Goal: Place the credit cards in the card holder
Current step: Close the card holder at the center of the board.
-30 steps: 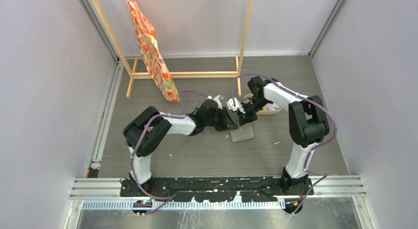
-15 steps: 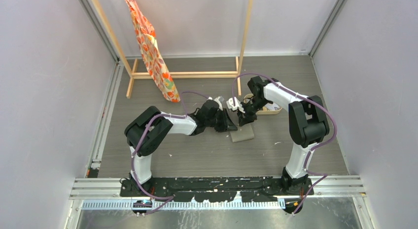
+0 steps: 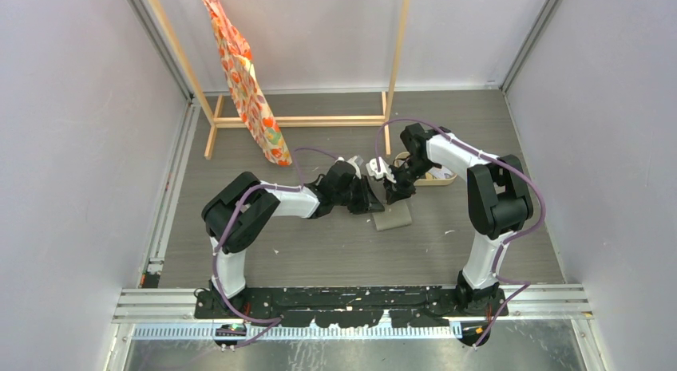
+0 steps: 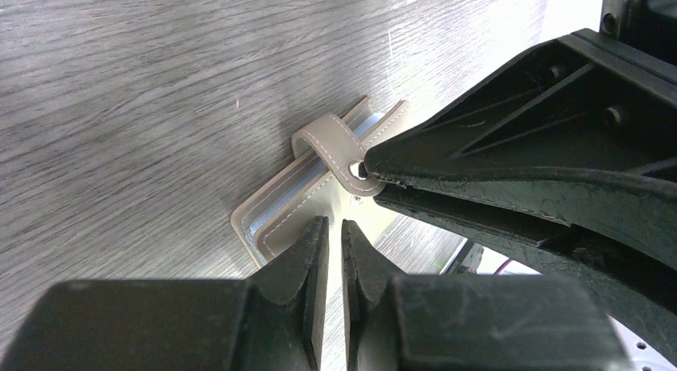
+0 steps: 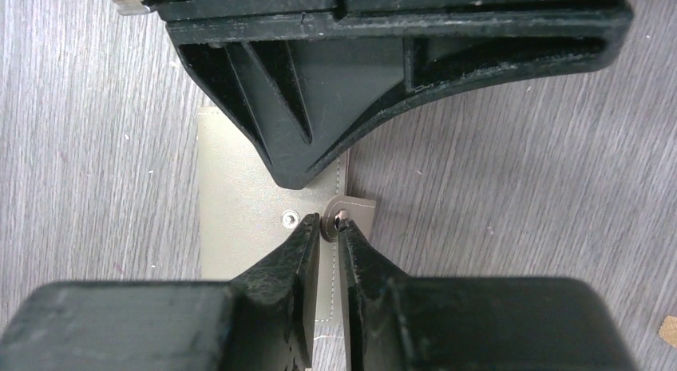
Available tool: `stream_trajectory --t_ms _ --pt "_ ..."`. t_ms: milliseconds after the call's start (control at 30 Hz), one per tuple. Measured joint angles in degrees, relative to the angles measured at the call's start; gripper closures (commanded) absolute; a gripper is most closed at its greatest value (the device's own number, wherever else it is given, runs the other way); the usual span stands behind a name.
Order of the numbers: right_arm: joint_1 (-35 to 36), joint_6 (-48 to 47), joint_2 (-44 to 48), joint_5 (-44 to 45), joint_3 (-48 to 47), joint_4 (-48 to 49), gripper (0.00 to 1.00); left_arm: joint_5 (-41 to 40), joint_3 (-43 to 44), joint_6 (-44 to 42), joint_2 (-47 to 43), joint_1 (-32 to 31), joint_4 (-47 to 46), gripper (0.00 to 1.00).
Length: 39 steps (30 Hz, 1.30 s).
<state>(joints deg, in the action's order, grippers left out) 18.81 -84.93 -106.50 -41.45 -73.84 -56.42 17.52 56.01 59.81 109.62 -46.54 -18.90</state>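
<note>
Lying at the centre of the frame on the grey wood-grain tabletop (image 3: 319, 251), between pale walls (image 3: 72, 148), the card holder (image 3: 394, 217) sits beneath the left gripper (image 4: 331, 223) and right gripper (image 5: 329, 223). Both are nearly closed, but I cannot tell whether either grips it.

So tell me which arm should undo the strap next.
Right. The right gripper has its tips at the strap tab beside the stud, while the left gripper is occupied at the card holder edge, apparently steadying it.
</note>
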Motion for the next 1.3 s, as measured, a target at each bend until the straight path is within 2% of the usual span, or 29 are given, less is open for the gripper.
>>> stream_trajectory --t_ms 300,400,933,1067,1200,1300 --pt "0.07 1.25 0.0 0.46 0.0 1.14 0.77 -0.09 0.13 0.0 0.02 -0.11 0.37 0.87" --pt "0.22 1.31 0.0 0.66 0.0 1.18 0.72 -0.15 0.13 0.0 0.02 -0.11 0.39 0.87" --pt "0.46 1.36 -0.17 1.81 0.0 1.25 0.73 -0.15 0.83 -0.02 0.55 -0.11 0.59 0.88" --pt "0.76 1.38 -0.68 1.95 0.0 1.29 0.75 -0.17 0.98 -0.02 0.63 -0.11 0.72 0.88" --pt "0.98 1.4 -0.98 2.05 0.0 1.31 0.85 -0.17 0.98 -0.02 0.66 -0.11 0.76 0.88" --pt "0.98 1.49 -1.03 2.05 -0.02 1.27 0.87 -0.2 0.98 0.0 0.66 -0.13 0.79 0.89"
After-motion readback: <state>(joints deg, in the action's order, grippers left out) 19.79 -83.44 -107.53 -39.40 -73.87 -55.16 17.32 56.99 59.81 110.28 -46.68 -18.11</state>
